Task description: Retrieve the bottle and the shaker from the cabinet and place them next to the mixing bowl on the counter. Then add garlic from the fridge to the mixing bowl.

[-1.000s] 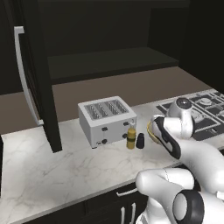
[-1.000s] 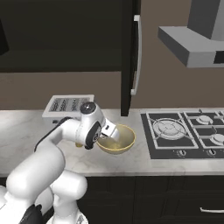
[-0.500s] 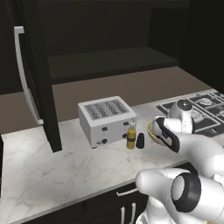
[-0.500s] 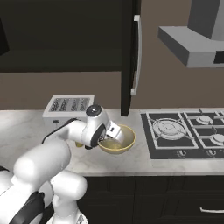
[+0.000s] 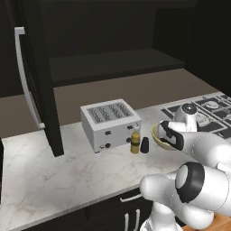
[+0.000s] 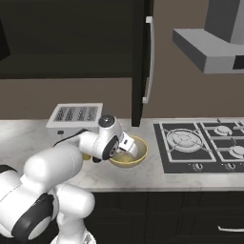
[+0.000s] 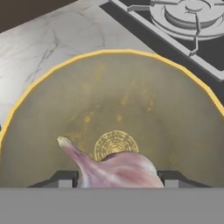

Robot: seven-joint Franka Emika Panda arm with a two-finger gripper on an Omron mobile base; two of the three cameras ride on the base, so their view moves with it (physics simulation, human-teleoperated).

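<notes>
My gripper is shut on a pale pinkish garlic bulb with its stem pointing left, held low over the inside of the mixing bowl. The dark fingertips flank the bulb. From the base cameras, the hand dips into the tan-rimmed mixing bowl on the marble counter. Just left of the bowl stand the amber bottle and the black shaker. The dark cabinet stands open above, its door swung left.
A white toaster stands behind the bottle and shaker. The gas stove lies right of the bowl under a grey range hood. A cabinet door with a silver handle hangs above the bowl. My own arm crowds the counter's front edge.
The hand stays over the bowl with the garlic still held. The arm's elbow has swung slightly, nearer the cameras.
</notes>
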